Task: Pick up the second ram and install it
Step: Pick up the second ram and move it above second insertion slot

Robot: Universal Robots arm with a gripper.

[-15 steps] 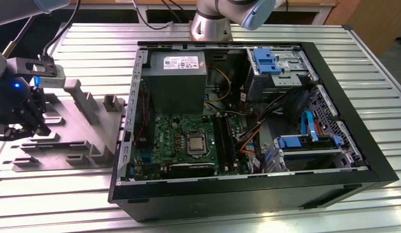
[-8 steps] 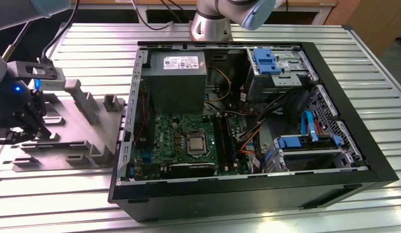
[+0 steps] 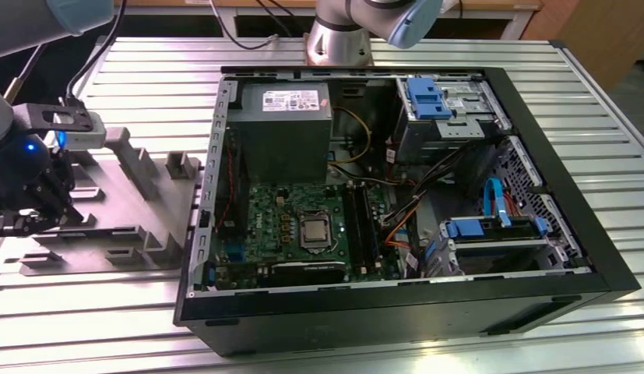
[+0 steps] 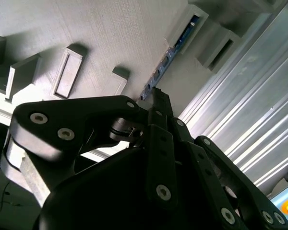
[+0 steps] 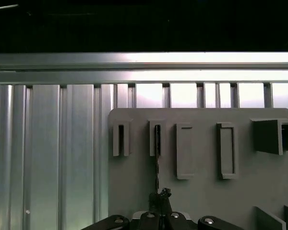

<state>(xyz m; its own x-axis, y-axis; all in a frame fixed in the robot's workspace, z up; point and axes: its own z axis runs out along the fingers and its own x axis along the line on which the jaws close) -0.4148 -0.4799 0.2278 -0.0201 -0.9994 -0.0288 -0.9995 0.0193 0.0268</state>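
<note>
The second ram (image 4: 169, 56) is a thin dark blue-green strip standing on edge in a slot of the grey fixture plate (image 4: 110, 33); in the first wrist view it is seen edge-on as a dark line (image 5: 157, 160). My gripper (image 4: 156, 98) has its black fingers drawn together beside the strip's near end, also seen in the first wrist view (image 5: 161, 195). In the exterior view the gripper (image 3: 26, 222) hangs over the fixture plate (image 3: 114, 234) at the exterior view's left, outside the open computer case (image 3: 405, 296). The black memory slots (image 3: 361, 226) lie beside the processor on the green motherboard.
The fixture plate carries several raised grey holders and blocks (image 3: 135, 160). It rests on a ribbed metal table (image 3: 602, 93). Inside the case are a grey power supply (image 3: 285, 128), blue drive brackets (image 3: 426, 97) and loose cables (image 3: 405, 206). A second arm's base (image 3: 337, 39) stands behind the case.
</note>
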